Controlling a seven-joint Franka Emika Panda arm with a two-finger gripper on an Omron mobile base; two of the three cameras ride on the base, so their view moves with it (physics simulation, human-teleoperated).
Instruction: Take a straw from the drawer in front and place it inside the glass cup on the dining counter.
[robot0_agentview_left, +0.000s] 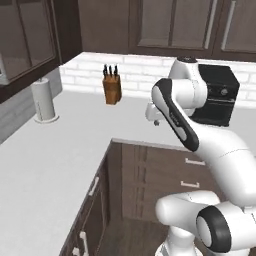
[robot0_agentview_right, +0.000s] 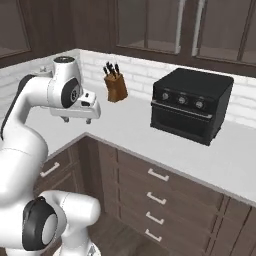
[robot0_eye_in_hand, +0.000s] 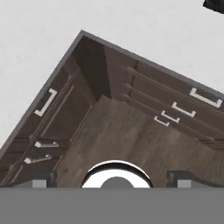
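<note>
Wooden floor (robot0_eye_in_hand: 118, 135) sitting right under your hand

Your gripper (robot0_eye_in_hand: 111, 175) is hanging wide open, gripping nothing, over the counter (robot0_agentview_left: 45, 160) corner. Closed drawers (robot0_eye_in_hand: 175, 107) are running off at 2 o'clock; I can't tell which is holding the straw.

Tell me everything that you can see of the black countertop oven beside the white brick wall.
The black countertop oven is a boxy appliance with a matte dark body and rounded top edges. Its front carries a row of three round knobs above a door with a pale horizontal handle bar. The door looks shut. It stands upright on the white L-shaped counter, close to the brick backsplash, to the right of the wooden knife block and apart from it. Nothing else touches it. In the left base view the white arm covers part of it.
</note>
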